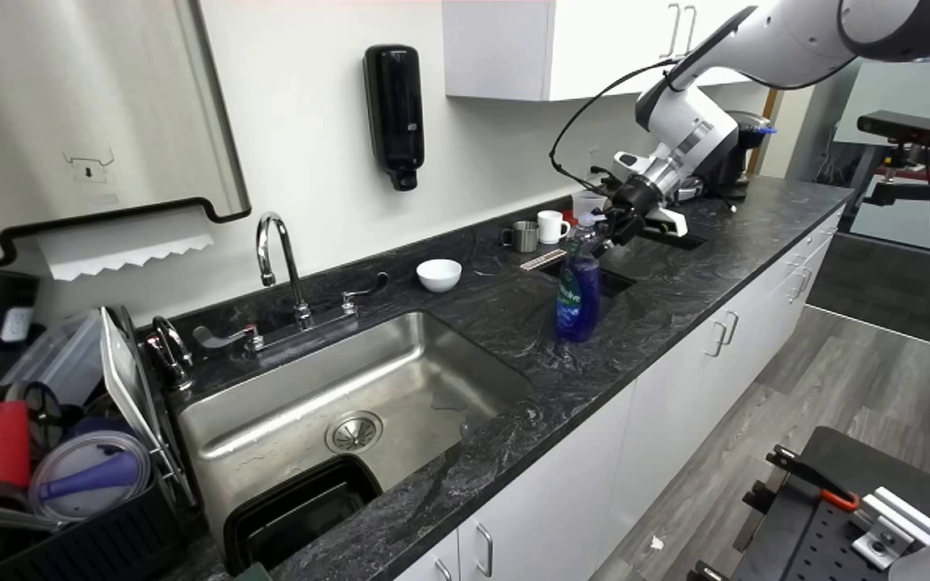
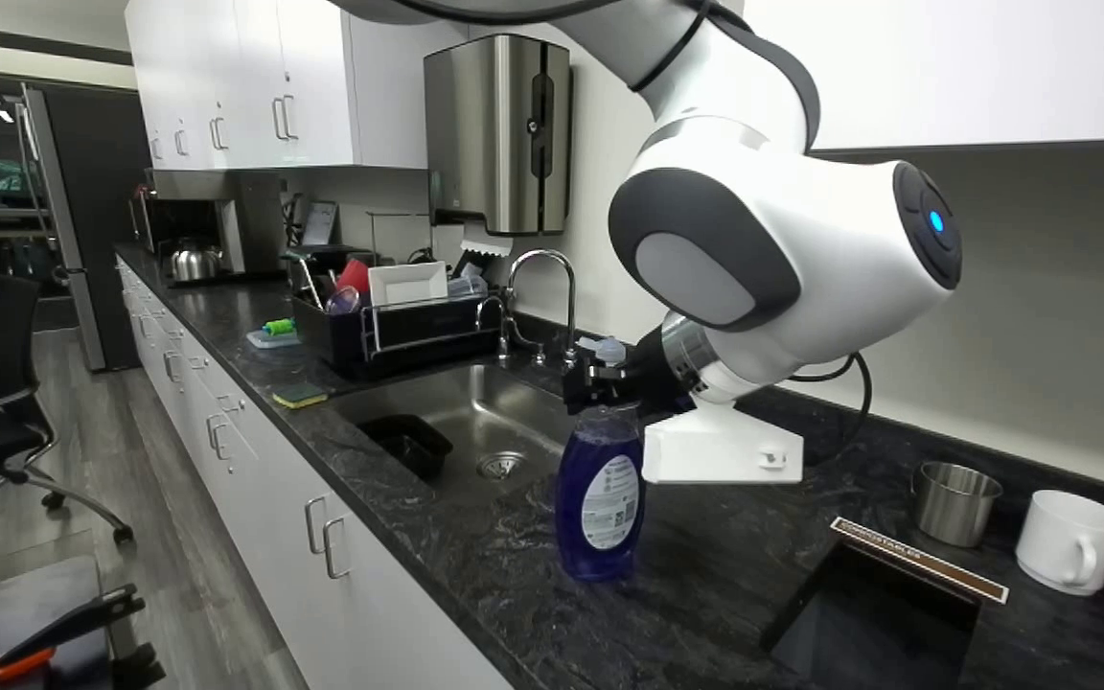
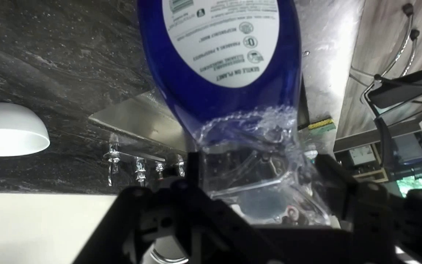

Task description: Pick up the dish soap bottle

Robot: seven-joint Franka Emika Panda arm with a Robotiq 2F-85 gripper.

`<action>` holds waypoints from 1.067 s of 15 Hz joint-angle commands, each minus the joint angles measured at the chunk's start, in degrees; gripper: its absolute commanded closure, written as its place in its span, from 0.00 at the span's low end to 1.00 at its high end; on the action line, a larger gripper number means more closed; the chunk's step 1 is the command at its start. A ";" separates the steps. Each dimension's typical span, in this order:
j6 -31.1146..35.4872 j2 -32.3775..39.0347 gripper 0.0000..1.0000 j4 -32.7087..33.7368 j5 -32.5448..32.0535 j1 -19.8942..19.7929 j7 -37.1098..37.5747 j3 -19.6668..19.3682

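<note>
The dish soap bottle (image 1: pixel 578 298), filled with deep blue-purple liquid below a clear upper part, stands nearly upright over the dark counter beside the sink. My gripper (image 1: pixel 601 231) is shut on its clear upper part, just under the pale cap. An exterior view shows the bottle's back label (image 2: pixel 611 503) with the gripper (image 2: pixel 602 383) around the top. In the wrist view the bottle (image 3: pixel 225 95) fills the middle, and the dark fingers (image 3: pixel 193 167) press on both sides of its clear section. Whether its base touches the counter I cannot tell.
A steel sink (image 1: pixel 425 355) with a black tub (image 1: pixel 303 504) lies beside the bottle. A white bowl (image 1: pixel 439 275) and faucet (image 1: pixel 287 274) line the wall side. A steel mug (image 2: pixel 956 503) and white mug (image 2: pixel 1071 541) stand behind a counter opening (image 2: pixel 878 623).
</note>
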 commanded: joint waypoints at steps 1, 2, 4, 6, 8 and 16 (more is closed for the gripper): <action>4.60 -1.52 0.47 -1.79 -6.47 1.62 1.89 0.59; 4.96 -1.92 0.47 -2.08 -7.57 1.83 2.17 0.97; 5.52 -2.62 0.47 -2.86 -9.24 2.19 2.37 1.73; 5.92 -3.13 0.47 -3.33 -10.29 2.29 2.40 2.42; 6.15 -3.59 0.47 -3.76 -11.12 2.26 2.38 2.95; 9.69 -5.50 0.47 -7.40 -14.53 4.33 2.35 4.69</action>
